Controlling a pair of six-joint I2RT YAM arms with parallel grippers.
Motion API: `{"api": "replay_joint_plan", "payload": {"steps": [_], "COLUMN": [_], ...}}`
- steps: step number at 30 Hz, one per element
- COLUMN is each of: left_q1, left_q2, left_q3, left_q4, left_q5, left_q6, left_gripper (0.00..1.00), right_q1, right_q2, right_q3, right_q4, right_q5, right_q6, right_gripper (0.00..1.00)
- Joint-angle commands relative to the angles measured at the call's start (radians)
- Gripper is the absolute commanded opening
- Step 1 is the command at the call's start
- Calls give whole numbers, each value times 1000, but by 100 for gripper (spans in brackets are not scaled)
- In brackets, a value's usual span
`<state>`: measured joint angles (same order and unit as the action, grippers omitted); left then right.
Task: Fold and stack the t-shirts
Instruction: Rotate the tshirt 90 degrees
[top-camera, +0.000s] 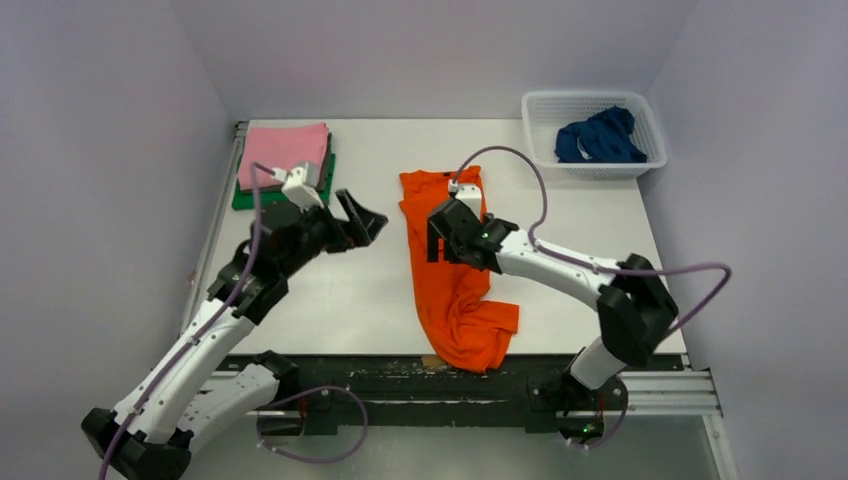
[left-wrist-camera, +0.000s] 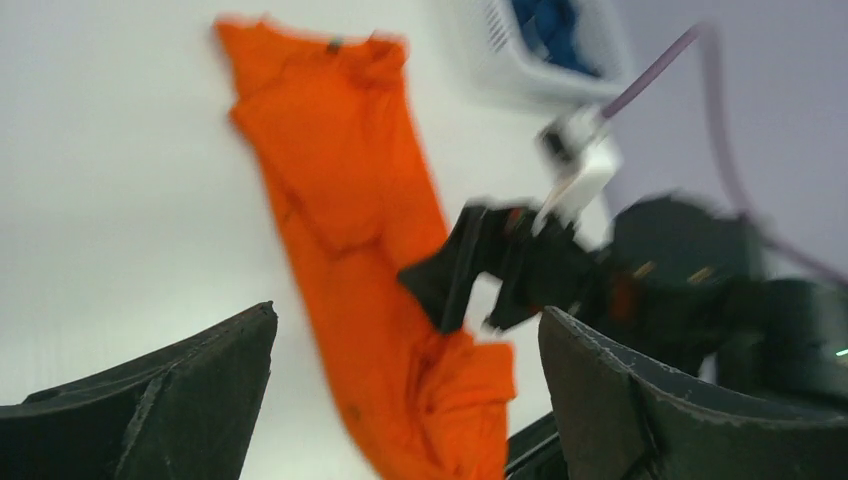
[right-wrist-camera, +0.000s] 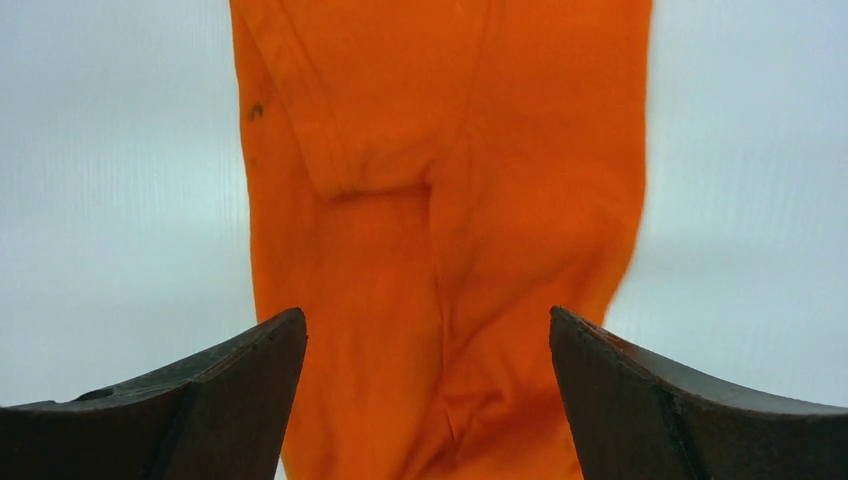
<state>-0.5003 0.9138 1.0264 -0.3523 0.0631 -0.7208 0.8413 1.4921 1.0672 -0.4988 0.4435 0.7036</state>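
- Over the middle of the table (top-camera: 330, 290), my right arm reaches in from the near right corner. Its elbow is bent and its forearm angles toward the far left.
- My right gripper (top-camera: 438, 238) hangs above the orange t-shirt (top-camera: 455, 300), about halfway along the cloth.
- In the right wrist view its fingers (right-wrist-camera: 200, 400) are spread wide, with the orange cloth lying flat below the gap and nothing pinched between them.
- My left arm stretches from the near left corner toward the far left, with its wrist raised off the table.
- My left gripper (top-camera: 360, 215) points right toward the orange t-shirt and stands well apart from it. Its fingers are spread wide too, with nothing between them.
- The orange t-shirt lies as a long narrow strip from the far part of the table down to the near edge. It is smoother at the far end and bunched and rumpled at the near end.
- At the far left corner, the pink t-shirt (top-camera: 285, 150) sits folded on top of the green t-shirt (top-camera: 245, 198), making a stack.
- At the far right corner, the white mesh basket (top-camera: 590, 97) holds the dark blue t-shirt (top-camera: 600, 138), crumpled inside it.
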Motion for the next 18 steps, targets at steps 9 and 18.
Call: {"api": "replay_joint_plan", "payload": {"steps": [9, 18], "left_q1": [-164, -164], "left_q2": [-144, -165], "left_q3": [-525, -539], "left_q4": [-137, -193], "left_q5": [-141, -193], "left_q6": [-165, -149], "left_gripper": [100, 100], "right_q1": [-163, -245], "right_q2": [562, 859], "right_q3": [406, 715], "right_q4": [43, -80], "right_q5": [-126, -115], "right_q6": [-116, -18], "right_gripper": [85, 84]}}
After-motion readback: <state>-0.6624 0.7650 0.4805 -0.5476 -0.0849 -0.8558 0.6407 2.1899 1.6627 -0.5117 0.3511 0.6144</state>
